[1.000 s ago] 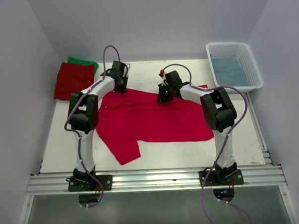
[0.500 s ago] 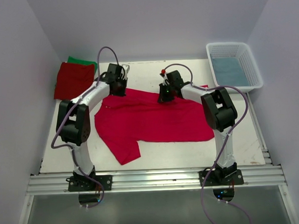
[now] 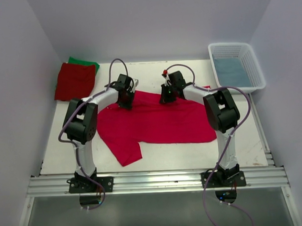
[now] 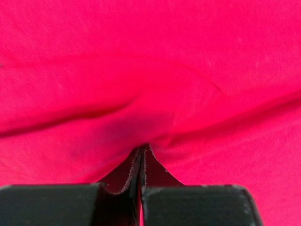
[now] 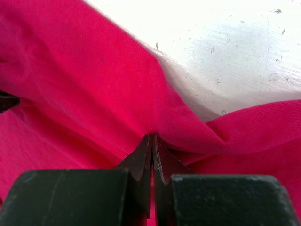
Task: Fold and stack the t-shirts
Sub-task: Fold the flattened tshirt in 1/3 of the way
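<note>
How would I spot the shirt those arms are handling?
On the white table, the bright crimson-pink t-shirt lies spread across the middle, left gripper and right gripper pinching it. The darker red shirt and green shirt sit stacked in the far-left corner.

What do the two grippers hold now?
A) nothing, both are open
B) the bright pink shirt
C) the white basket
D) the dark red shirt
B: in the wrist views the left gripper and the right gripper are each closed, pinching a fold of the bright pink shirt.
</note>
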